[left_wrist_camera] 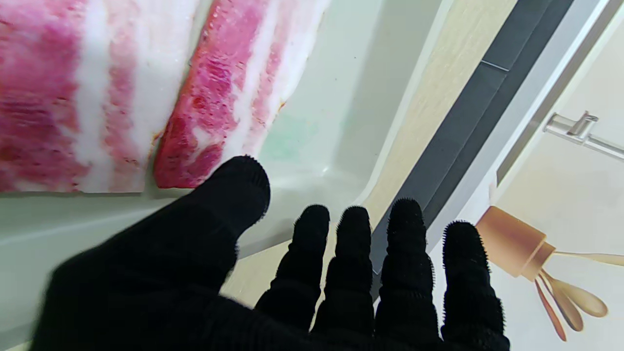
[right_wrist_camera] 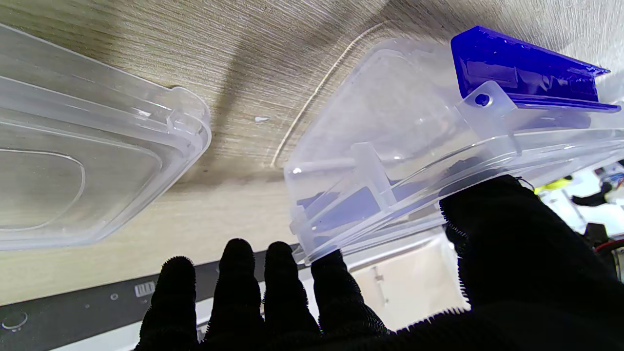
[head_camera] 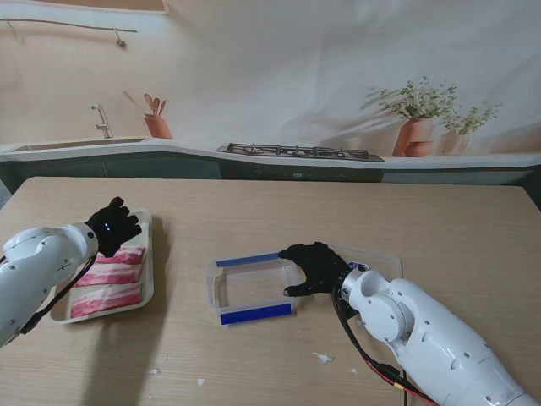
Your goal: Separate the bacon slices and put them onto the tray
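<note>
Three pink-and-white bacon slices (head_camera: 118,266) (head_camera: 106,298) lie side by side, slightly apart, on the white tray (head_camera: 149,279) at my left. My left hand (head_camera: 110,228) hovers over the tray's far end, fingers spread and holding nothing. The left wrist view shows the slices (left_wrist_camera: 73,97) (left_wrist_camera: 234,87) flat on the tray (left_wrist_camera: 331,122), with the thumb of my left hand (left_wrist_camera: 292,292) close to the end of one slice. My right hand (head_camera: 317,266) rests at the right rim of an empty clear container (head_camera: 254,288), fingers straight, thumb against the rim.
The container (right_wrist_camera: 414,146) has blue clips (right_wrist_camera: 526,68) on two sides. Its clear lid (right_wrist_camera: 73,156) lies flat just right of it (head_camera: 376,254). Small white crumbs (head_camera: 323,358) dot the table nearer to me. A kitchen backdrop stands behind the table's far edge.
</note>
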`<move>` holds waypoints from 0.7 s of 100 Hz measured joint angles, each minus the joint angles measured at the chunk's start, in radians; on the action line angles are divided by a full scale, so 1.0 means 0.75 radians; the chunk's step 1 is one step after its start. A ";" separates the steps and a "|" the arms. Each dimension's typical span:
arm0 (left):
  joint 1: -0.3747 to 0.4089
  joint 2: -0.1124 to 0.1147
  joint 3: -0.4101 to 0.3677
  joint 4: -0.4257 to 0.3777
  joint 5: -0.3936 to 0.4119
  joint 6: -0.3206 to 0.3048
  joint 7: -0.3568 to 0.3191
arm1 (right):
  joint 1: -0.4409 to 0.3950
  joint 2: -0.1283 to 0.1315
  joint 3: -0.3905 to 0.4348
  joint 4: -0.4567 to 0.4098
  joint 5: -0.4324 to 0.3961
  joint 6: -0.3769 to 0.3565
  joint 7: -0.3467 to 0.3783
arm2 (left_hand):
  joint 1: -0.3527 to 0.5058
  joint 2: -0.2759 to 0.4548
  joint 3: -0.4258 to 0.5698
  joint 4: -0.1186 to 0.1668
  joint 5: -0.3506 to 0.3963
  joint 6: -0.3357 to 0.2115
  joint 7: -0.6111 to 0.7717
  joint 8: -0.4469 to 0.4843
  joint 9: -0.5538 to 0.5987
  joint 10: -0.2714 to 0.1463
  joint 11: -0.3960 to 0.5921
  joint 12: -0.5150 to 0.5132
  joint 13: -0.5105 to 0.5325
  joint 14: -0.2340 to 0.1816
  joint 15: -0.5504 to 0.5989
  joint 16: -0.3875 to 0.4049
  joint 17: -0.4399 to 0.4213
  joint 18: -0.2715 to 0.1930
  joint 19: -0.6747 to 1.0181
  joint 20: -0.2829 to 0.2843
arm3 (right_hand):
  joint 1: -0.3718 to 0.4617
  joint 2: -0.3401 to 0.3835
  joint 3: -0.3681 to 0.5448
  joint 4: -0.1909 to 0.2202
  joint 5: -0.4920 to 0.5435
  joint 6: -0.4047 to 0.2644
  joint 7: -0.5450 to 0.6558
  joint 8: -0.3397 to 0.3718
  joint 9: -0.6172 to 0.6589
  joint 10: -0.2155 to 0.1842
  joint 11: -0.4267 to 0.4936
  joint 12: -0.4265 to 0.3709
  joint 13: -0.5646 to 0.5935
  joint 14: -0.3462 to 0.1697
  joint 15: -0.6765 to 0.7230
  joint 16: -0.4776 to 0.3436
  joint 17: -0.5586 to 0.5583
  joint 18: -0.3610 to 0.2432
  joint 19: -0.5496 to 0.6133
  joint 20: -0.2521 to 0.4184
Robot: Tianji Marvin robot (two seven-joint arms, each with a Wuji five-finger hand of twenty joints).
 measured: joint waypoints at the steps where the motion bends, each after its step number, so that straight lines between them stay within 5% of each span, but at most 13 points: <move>1: 0.001 0.000 0.000 0.000 0.002 0.006 0.002 | 0.000 0.000 0.000 0.000 0.000 0.000 0.000 | -0.006 0.000 0.000 0.000 -0.011 0.005 -0.001 -0.002 -0.014 0.009 -0.011 -0.005 -0.012 0.005 -0.010 -0.003 -0.002 0.000 0.000 0.000 | 0.000 0.000 0.000 0.000 0.000 0.000 0.000 0.000 0.000 0.000 0.000 0.000 0.000 0.000 0.000 0.000 0.000 0.000 0.000 0.000; 22: 0.037 -0.007 -0.058 -0.002 0.008 0.058 0.098 | 0.000 0.000 0.000 0.001 -0.001 -0.001 -0.001 | -0.138 0.028 -0.078 0.000 -0.177 0.042 -0.093 -0.065 -0.157 0.082 -0.185 -0.128 -0.205 0.056 -0.093 -0.122 -0.056 0.012 -0.055 -0.037 | 0.000 0.000 0.000 0.000 0.000 0.000 0.000 0.000 0.003 0.000 0.000 0.000 0.000 0.000 0.000 0.000 0.000 0.000 0.000 0.000; 45: 0.107 -0.030 -0.157 -0.024 -0.088 0.103 0.213 | 0.000 0.000 0.000 0.003 -0.001 -0.004 -0.005 | -0.212 0.126 -0.296 0.002 -0.197 0.050 -0.197 -0.131 -0.170 0.098 -0.317 -0.208 -0.257 0.081 -0.171 -0.203 -0.059 0.015 -0.155 -0.102 | 0.000 0.000 0.000 0.000 0.000 0.000 0.000 0.000 0.006 0.000 0.000 0.000 0.000 0.000 0.000 0.000 0.000 0.000 0.000 0.000; 70: 0.179 -0.063 -0.256 -0.152 -0.139 0.029 0.197 | 0.000 0.000 0.001 0.005 -0.001 -0.013 -0.009 | -0.202 0.213 -0.558 0.056 -0.197 -0.061 -0.283 -0.172 -0.183 0.098 -0.374 -0.241 -0.281 0.098 -0.282 -0.218 -0.059 0.044 -0.293 -0.154 | 0.000 0.000 0.000 0.000 0.000 0.000 0.000 0.000 0.011 0.000 0.000 0.000 0.000 0.000 0.000 0.000 0.000 0.000 0.000 0.000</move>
